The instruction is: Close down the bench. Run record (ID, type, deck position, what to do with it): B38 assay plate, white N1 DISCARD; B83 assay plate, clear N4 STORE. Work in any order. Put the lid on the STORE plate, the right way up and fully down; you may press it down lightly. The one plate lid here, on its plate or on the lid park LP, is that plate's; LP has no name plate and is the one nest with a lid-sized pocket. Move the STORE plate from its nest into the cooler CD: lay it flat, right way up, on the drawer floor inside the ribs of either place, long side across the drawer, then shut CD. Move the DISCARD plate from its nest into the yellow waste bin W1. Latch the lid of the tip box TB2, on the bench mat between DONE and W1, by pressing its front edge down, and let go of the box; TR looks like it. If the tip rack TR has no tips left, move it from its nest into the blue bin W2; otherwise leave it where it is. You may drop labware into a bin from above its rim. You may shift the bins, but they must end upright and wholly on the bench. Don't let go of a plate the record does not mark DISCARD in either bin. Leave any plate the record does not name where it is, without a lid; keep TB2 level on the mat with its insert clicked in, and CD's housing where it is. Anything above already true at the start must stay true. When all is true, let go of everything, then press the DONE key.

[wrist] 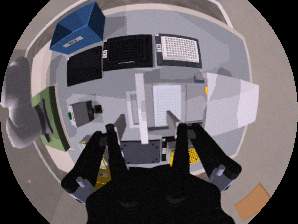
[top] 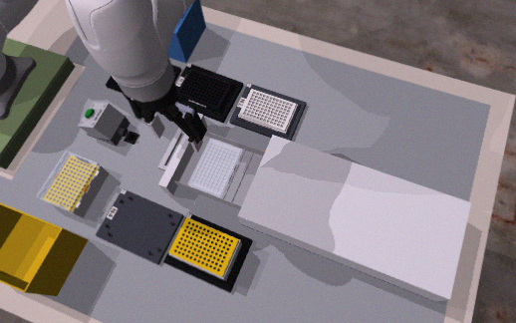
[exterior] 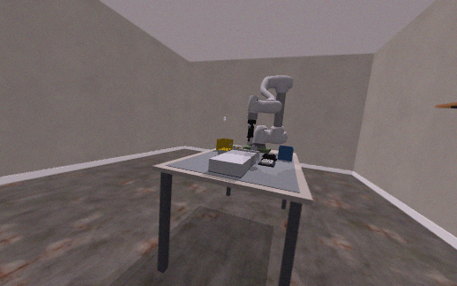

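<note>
The clear plate (top: 215, 166), covered by its lid, lies flat in the open drawer of the cooler CD (top: 359, 214). It also shows in the wrist view (wrist: 166, 103). My gripper (top: 193, 131) hangs over the drawer's front end, above the plate's near edge, with its fingers apart and nothing between them (wrist: 148, 141). The white plate (top: 268, 110) sits on its dark nest behind the drawer, and shows in the wrist view too (wrist: 181, 50). The tip box TB2 (top: 72, 183) stands on the mat at the left with its clear lid over yellow tips.
The yellow bin W1 (top: 30, 249) is at the front left and the blue bin W2 (top: 188, 30) at the back. The DONE key (top: 90, 113) sits left of my arm. An empty grey nest (top: 139, 225) and the yellow tip rack TR (top: 204, 247) lie in front of the drawer. A black nest (top: 206, 92) is behind my gripper.
</note>
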Controlling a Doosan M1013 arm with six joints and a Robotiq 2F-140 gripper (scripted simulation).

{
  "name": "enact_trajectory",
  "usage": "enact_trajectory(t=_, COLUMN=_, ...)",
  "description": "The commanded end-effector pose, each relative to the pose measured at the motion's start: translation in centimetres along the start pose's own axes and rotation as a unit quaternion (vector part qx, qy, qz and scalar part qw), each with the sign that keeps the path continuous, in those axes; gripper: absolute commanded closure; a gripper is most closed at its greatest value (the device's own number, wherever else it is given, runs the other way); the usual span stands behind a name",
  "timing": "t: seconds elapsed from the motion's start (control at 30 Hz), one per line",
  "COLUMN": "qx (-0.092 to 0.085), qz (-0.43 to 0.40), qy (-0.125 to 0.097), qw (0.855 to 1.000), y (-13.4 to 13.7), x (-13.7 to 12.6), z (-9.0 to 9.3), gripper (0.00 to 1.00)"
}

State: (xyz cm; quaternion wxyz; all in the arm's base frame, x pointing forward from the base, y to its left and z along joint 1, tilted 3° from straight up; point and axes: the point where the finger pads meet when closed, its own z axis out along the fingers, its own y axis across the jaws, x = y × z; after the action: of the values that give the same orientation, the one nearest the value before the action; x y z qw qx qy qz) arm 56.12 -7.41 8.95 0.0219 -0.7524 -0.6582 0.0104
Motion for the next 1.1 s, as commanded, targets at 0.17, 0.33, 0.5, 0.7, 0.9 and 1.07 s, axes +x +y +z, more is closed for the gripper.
enact_trajectory(t=0.17, qx=0.0, qz=0.0, qy=0.0, qw=1.0, y=-3.4, x=0.0, z=0.8, gripper=1.0)
enact_trajectory(t=0.33, qx=0.0, qz=0.0, qy=0.0, qw=1.0, y=-4.6, x=0.0, z=1.0, gripper=1.0)
enact_trajectory(t=0.5, qx=0.0, qz=0.0, qy=0.0, qw=1.0, y=-6.6, x=0.0, z=1.5, gripper=1.0)
enact_trajectory(t=0.7, qx=0.0, qz=0.0, qy=0.0, qw=1.0, y=-8.9, x=0.0, z=2.0, gripper=1.0)
enact_trajectory(t=0.9, qx=0.0, qz=0.0, qy=0.0, qw=1.0, y=-8.9, x=0.0, z=2.0, gripper=1.0)
enact_trajectory(t=1.07, qx=0.0, qz=0.0, qy=0.0, qw=1.0, y=-8.9, x=0.0, z=2.0, gripper=1.0)
